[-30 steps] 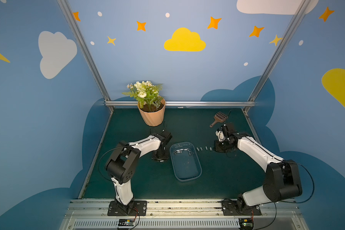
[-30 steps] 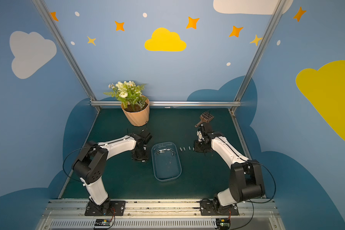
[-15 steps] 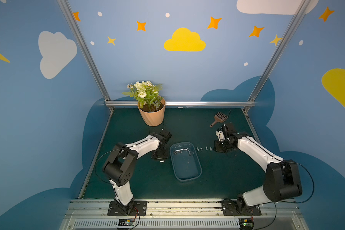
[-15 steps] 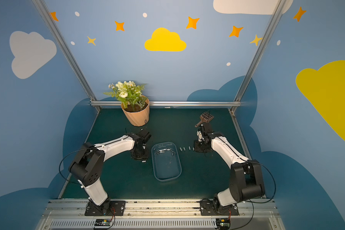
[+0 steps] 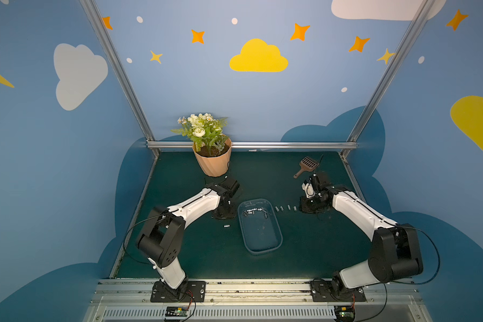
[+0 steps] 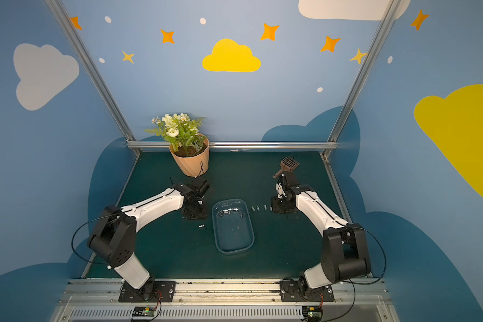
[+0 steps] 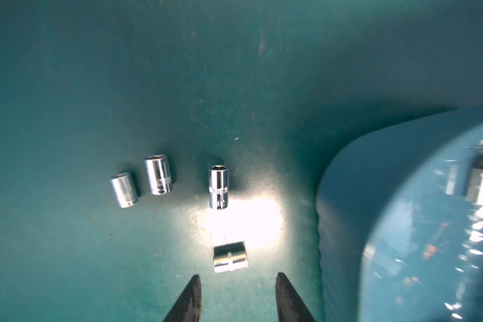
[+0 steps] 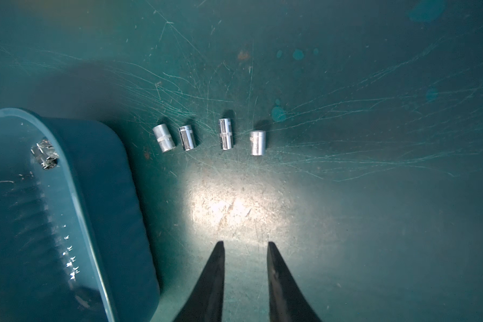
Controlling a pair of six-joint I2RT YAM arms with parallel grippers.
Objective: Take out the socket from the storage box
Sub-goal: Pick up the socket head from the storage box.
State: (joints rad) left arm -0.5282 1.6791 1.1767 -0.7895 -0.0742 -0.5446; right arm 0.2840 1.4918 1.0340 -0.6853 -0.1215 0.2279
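The storage box point(image 5: 262, 251) is a shallow bluish tub in the middle of the mat, seen in both top views. Several chrome sockets point(image 5: 253, 211) lie at its far end. One socket point(image 5: 227, 226) lies on the mat left of the box. In the left wrist view that socket point(image 7: 230, 257) lies just ahead of my left gripper point(image 7: 238, 276), which is open and empty. Three more sockets point(image 7: 218, 187) lie beyond it. My right gripper point(image 8: 245, 242) is open over bare mat. A row of sockets point(image 8: 226, 133) lies ahead of it.
A peach flowerpot point(image 5: 213, 163) with flowers stands at the back left. A small brown scoop point(image 5: 306, 165) lies at the back right. Metal rails edge the mat point(image 5: 304, 245). The box wall point(image 7: 346, 209) is close beside the left fingers.
The left arm's elbow has swung slightly to the left, with its gripper staying near the socket on the mat. The right arm and the box have not moved.
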